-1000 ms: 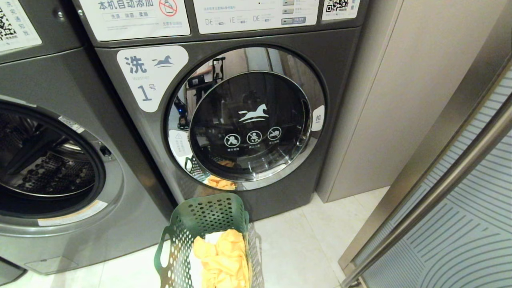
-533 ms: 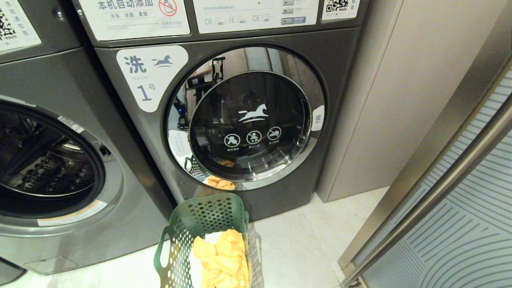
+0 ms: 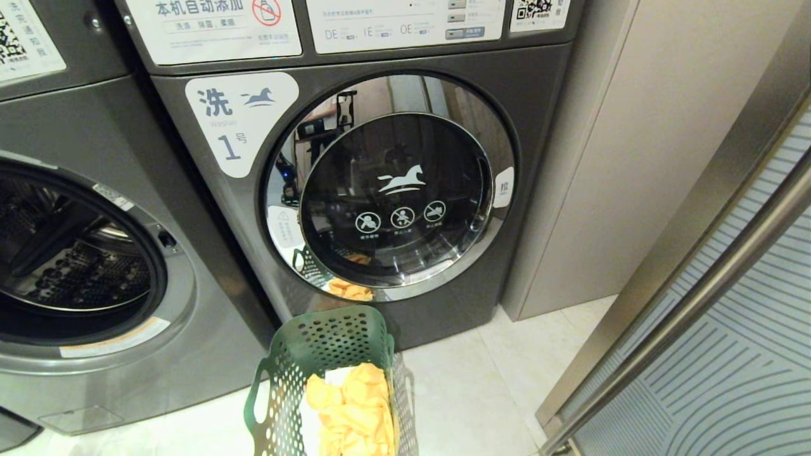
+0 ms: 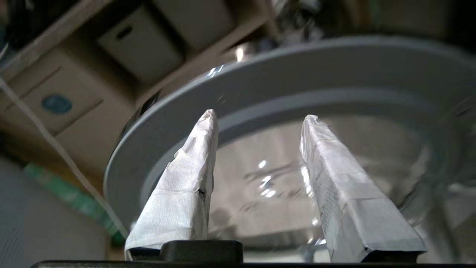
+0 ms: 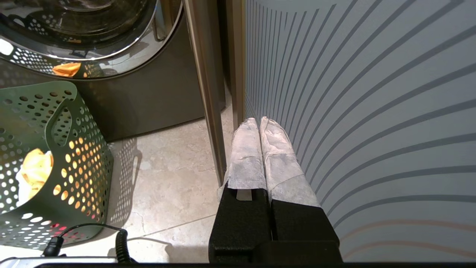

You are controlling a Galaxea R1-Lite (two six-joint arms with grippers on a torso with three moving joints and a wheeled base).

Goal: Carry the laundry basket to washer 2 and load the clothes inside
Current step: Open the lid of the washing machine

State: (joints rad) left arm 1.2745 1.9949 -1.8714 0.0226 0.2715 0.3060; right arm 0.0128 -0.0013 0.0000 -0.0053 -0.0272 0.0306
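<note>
Left wrist view: left tool point(image 4: 258, 116) parted, empty; right tool point(image 5: 259, 120) closed, empty.

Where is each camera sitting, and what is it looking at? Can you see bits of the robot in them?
Head view: up on the head, looking down at washer 1 and the laundry basket; no arm shows.
Left wrist view: behind the open left gripper, facing a grey-rimmed round glass door.
Right wrist view: behind the shut right gripper, looking down at the floor beside a striped panel.
Shared: the head and right wrist views both show the basket and its yellow garment.
</note>
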